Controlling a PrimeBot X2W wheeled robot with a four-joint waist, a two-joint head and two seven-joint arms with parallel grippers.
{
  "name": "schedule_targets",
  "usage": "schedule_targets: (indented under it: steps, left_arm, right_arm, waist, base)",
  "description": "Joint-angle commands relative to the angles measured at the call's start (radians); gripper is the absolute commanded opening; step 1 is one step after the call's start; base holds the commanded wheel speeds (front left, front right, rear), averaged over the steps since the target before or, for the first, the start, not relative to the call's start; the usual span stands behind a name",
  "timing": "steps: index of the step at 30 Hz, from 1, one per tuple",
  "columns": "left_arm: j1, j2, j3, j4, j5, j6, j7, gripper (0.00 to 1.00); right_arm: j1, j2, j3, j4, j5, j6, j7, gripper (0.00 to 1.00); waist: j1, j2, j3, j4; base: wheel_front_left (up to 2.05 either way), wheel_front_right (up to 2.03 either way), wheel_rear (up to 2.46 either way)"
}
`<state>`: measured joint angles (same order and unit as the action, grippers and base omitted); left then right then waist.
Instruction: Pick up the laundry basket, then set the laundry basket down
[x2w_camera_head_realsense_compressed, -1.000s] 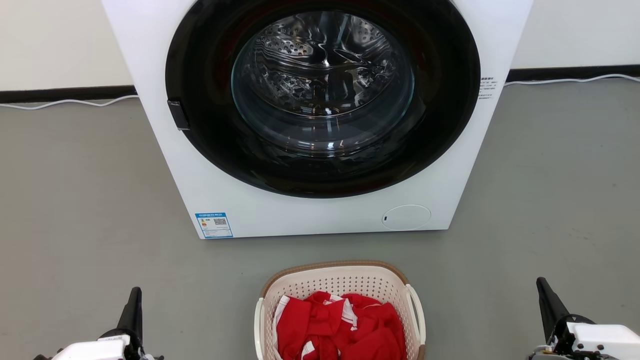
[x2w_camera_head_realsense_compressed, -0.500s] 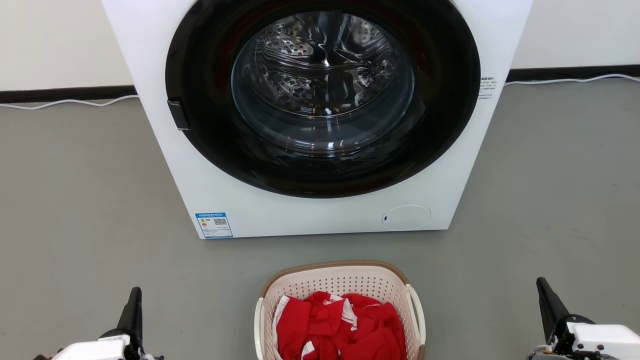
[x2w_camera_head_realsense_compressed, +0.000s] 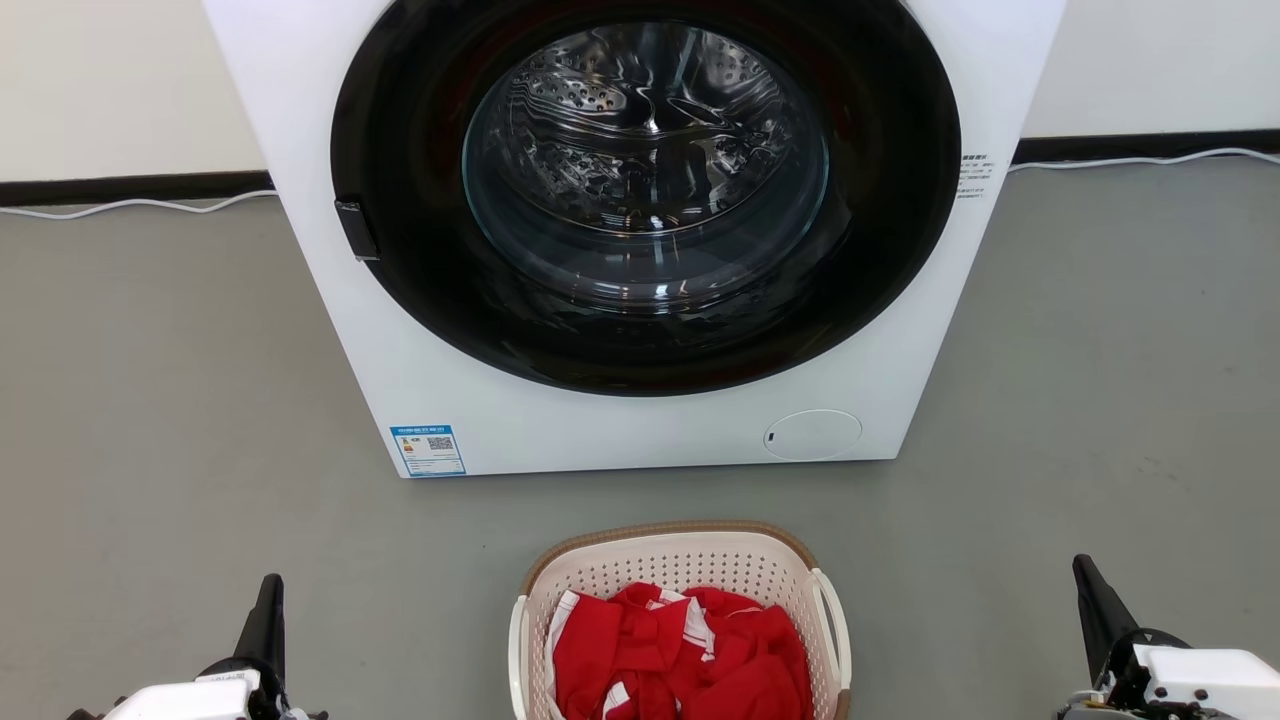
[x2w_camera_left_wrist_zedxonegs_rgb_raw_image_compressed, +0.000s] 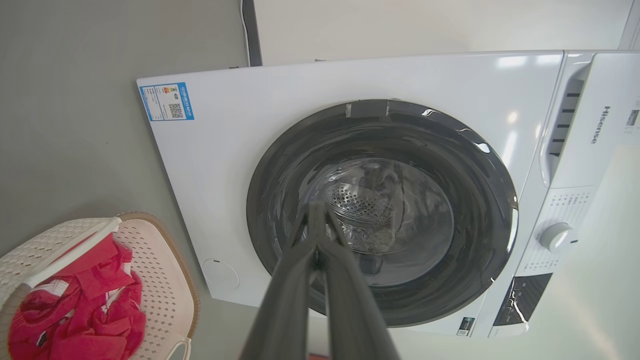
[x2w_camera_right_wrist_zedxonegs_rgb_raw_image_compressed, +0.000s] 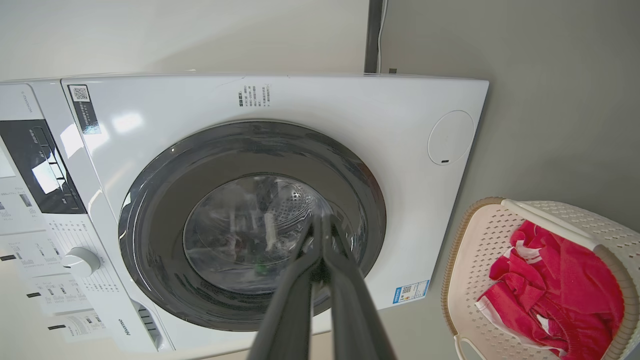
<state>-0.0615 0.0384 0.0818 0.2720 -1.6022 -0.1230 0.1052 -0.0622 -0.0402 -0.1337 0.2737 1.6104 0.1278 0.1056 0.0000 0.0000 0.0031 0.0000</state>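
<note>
Grey floor (x2w_camera_head_realsense_compressed: 150, 400) is carrying the laundry basket (x2w_camera_head_realsense_compressed: 680, 562) at bottom centre, red clothes (x2w_camera_head_realsense_compressed: 680, 655) lying inside, its long axis seeming to point up the frame toward the washing machine (x2w_camera_head_realsense_compressed: 600, 440). Left claw (x2w_camera_head_realsense_compressed: 270, 590) and right claw (x2w_camera_head_realsense_compressed: 1085, 575) are resting closed, empty, in the bottom corners.

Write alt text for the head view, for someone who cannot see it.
A small cream laundry basket holding red clothes sits on the grey floor before a white washing machine with a round glass door. The left claw and right claw rest at the bottom corners, apart from the basket.
</note>
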Motion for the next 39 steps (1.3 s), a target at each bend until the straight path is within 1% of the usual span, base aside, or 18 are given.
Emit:
schedule_targets:
  steps: [1, 39]
  left_arm:
    - [-0.046, 0.012, 0.032, -0.027, -0.007, -0.008, 0.008, 0.00]
    - [-0.046, 0.012, 0.032, -0.027, -0.007, -0.008, 0.008, 0.00]
  right_arm:
    - [-0.046, -0.010, 0.020, -0.029, -0.002, 0.003, 0.008, 0.00]
    - [-0.046, -0.010, 0.020, -0.029, -0.002, 0.003, 0.008, 0.00]
  waist:
    - [0.0000, 0.0000, 0.000, 0.000]
    - [0.0000, 0.0000, 0.000, 0.000]
  base:
    - [0.00, 0.00, 0.00]
    - [0.00, 0.00, 0.00]
